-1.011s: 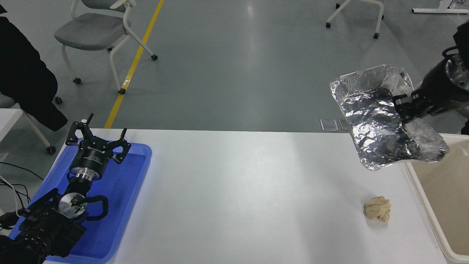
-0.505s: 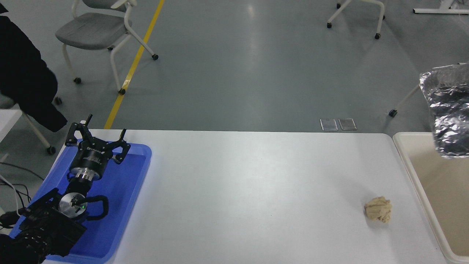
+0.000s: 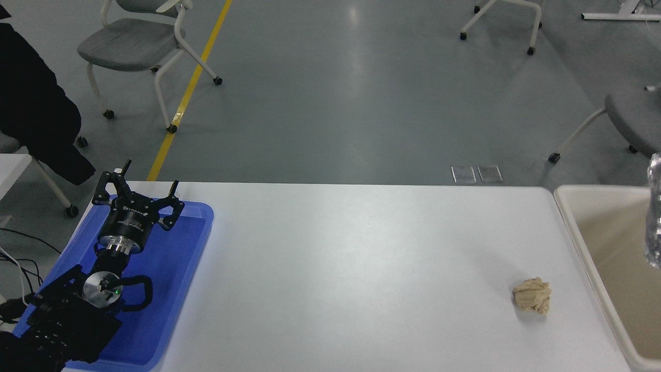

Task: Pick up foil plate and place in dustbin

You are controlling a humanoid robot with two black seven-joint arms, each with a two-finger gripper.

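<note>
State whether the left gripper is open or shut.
Open: the left gripper is parked over the blue tray, its fingers spread apart, holding nothing.

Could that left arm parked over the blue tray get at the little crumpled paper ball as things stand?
Probably not easily. The left gripper sits open over the blue tray at the table's left end, while the paper wad lies far across near the dustbin. Nothing stands between them; it is the span of table that makes reach doubtful.

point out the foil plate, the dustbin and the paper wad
foil plate (image 3: 655, 212), head view, sliver at the right edge
dustbin (image 3: 568, 217), head view, left rim
paper wad (image 3: 532, 295), head view, its middle
</note>
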